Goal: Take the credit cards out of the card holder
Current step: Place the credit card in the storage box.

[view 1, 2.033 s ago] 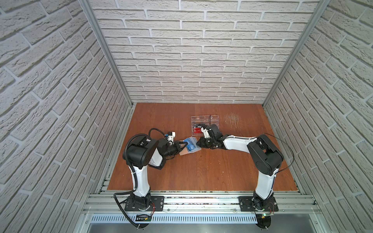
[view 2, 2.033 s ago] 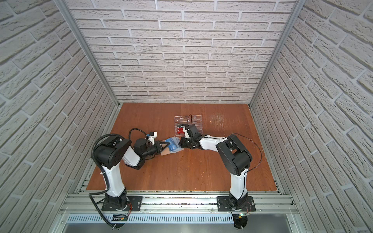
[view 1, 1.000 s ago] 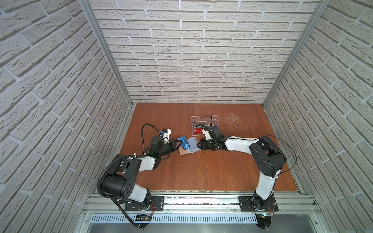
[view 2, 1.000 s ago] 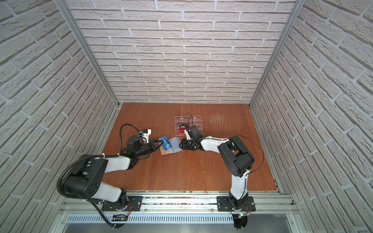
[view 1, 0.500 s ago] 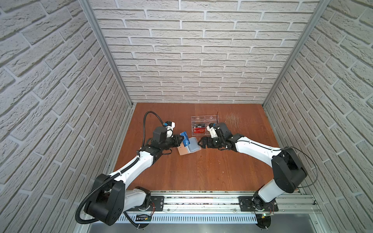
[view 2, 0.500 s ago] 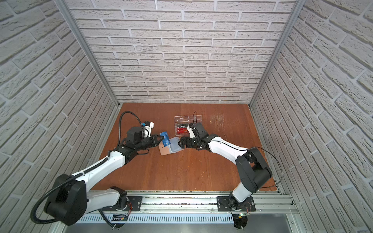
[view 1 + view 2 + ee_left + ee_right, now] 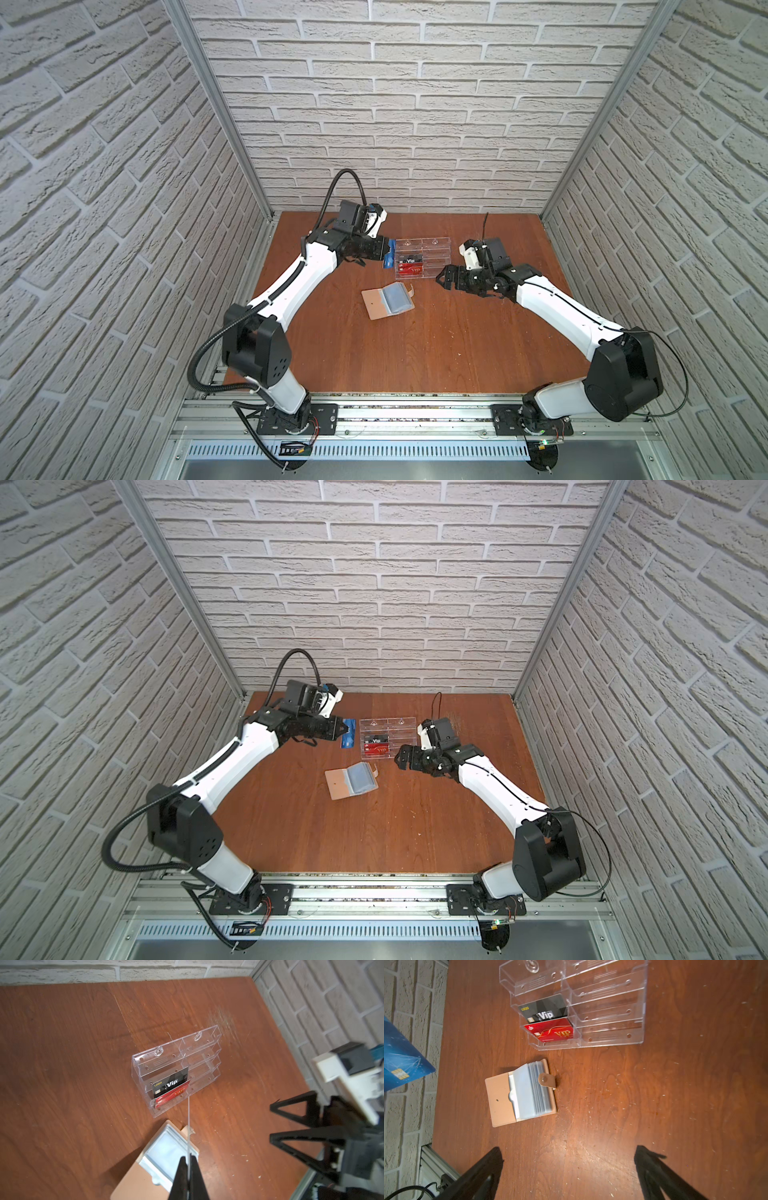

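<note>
The tan card holder (image 7: 376,307) lies open and flat on the table, its frosted sleeves (image 7: 527,1093) facing up and its snap tab loose. My left gripper (image 7: 385,250) is shut on one blue credit card (image 7: 348,738), held in the air just left of the clear rack. That card is edge-on in the left wrist view (image 7: 188,1126), and its chip face shows in the right wrist view (image 7: 400,1059). My right gripper (image 7: 439,279) hangs open and empty to the right of the holder; its fingers (image 7: 483,1169) stand wide apart over bare wood.
A clear acrylic tiered rack (image 7: 432,245) stands behind the holder with a black VIP card (image 7: 546,1009) and a red VIP card (image 7: 552,1030) in its left slots. Brick walls close in the back and both sides. A metal rail runs along the front.
My left gripper has carried the blue card up and back from the holder toward the rack. My right gripper has opened, let go of the holder and drawn back to the right.
</note>
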{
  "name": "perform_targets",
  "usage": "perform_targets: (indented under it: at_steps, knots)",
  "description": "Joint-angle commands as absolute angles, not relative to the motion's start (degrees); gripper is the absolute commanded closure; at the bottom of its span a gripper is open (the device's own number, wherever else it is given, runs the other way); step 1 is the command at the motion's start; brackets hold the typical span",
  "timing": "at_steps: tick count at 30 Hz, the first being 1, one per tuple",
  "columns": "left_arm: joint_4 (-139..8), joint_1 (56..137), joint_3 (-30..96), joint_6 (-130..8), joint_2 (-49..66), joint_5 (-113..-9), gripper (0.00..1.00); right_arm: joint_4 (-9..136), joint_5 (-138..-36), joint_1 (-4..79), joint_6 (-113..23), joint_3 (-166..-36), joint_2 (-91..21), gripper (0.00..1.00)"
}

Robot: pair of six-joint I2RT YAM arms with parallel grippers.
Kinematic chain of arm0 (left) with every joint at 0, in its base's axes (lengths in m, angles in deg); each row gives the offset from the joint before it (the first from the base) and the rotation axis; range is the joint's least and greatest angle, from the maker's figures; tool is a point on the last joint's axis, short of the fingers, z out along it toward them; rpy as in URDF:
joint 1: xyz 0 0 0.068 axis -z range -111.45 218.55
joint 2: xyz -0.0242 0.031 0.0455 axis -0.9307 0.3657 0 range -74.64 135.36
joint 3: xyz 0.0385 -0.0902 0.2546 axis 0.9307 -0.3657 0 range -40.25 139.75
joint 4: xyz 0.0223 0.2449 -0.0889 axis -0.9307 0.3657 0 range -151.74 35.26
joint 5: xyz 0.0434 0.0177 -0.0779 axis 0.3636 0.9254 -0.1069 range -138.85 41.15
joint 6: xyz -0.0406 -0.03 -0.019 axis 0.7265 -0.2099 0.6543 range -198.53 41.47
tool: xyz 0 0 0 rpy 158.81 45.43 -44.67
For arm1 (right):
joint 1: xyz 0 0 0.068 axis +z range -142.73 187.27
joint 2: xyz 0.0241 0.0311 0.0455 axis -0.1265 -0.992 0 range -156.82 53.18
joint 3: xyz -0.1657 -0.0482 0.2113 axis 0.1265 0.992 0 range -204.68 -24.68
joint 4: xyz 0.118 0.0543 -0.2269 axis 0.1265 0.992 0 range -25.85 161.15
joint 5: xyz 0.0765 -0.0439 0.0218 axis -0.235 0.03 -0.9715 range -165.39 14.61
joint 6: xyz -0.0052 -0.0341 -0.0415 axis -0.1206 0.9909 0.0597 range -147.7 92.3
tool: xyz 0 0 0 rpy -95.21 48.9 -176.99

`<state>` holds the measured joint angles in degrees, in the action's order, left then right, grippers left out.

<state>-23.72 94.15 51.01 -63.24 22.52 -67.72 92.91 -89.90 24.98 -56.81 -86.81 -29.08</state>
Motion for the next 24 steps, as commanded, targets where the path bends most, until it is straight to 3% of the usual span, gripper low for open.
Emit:
perform_targets:
  at_steps: [1, 10, 24]
  knots:
    - [-10.7, 95.8, 59.8, -74.4, 29.0, -61.9, 1.00, 95.5, -92.0, 22.8, -55.5, -88.6, -27.2, 0.00]
    - [4.5, 99.5, 85.9, -88.9, 45.8, -52.1, 1.00, 98.3, -94.9, 18.8, -53.4, -91.0, -28.9, 0.00]
    - [8.5, 103.3, 100.6, -110.2, 56.4, -46.0, 1.00, 97.8, -97.5, 17.0, -53.1, -94.6, -33.7, 0.00]
